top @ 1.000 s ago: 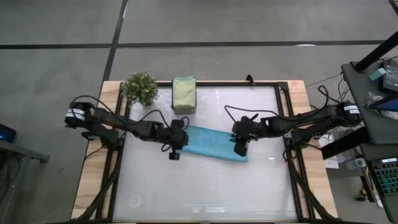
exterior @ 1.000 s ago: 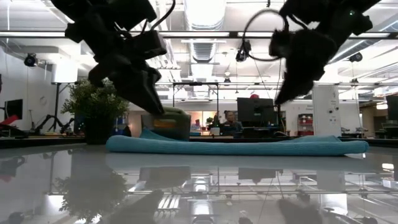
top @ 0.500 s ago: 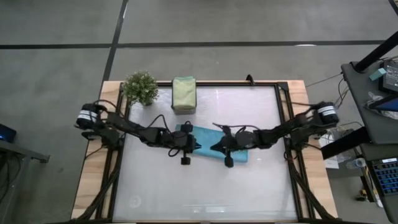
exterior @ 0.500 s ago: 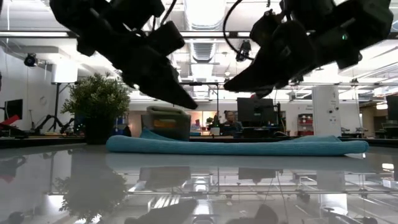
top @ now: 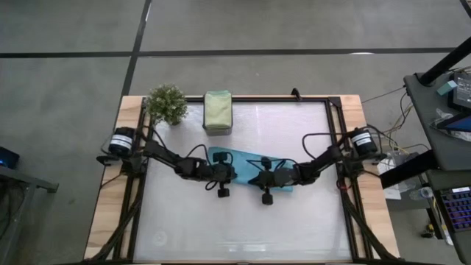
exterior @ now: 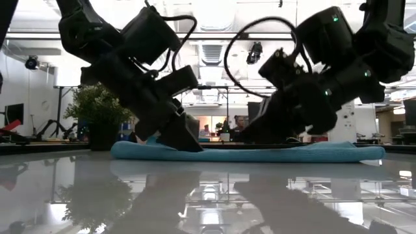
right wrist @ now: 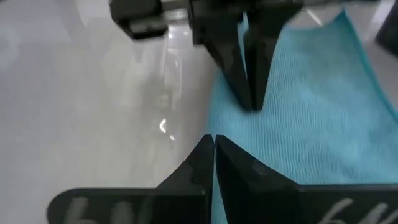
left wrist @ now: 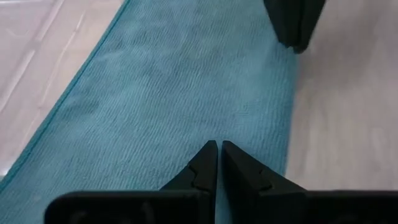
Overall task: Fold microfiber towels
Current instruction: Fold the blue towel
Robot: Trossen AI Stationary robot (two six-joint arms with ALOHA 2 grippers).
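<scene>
A light blue microfiber towel (top: 246, 158) lies folded into a long strip across the middle of the white table, flat on its underside. My left gripper (top: 234, 171) and my right gripper (top: 255, 175) stand close together over the strip's near long edge, both shut, with nothing between the fingers. In the left wrist view my shut left gripper (left wrist: 217, 146) hangs over the towel (left wrist: 155, 106). In the right wrist view my shut right gripper (right wrist: 213, 140) sits at the towel's edge (right wrist: 214, 118), facing the left gripper (right wrist: 249, 102). My left gripper comes down slanting from the table's left, its shut fingertips (exterior: 192, 145) at the level of the towel's top face (left wrist: 186, 134); I cannot tell whether they touch it. My right gripper comes in nearly level from the table's right, fingertips (exterior: 252, 138) at the near edge; I cannot tell if it touches.
A folded sage green towel (top: 218, 109) rests on a small dark box at the far edge, beside a little potted plant (top: 166, 103). The white tabletop (top: 243, 228) stretches bare toward the near edge. Dark frame rails (top: 140, 199) run along both sides.
My left gripper has gone from the towel's left end toward the table's right, and my right gripper from the right end toward the table's left. Both have sunk to the towel's middle and tipped. The towel has stayed flat where it lay.
</scene>
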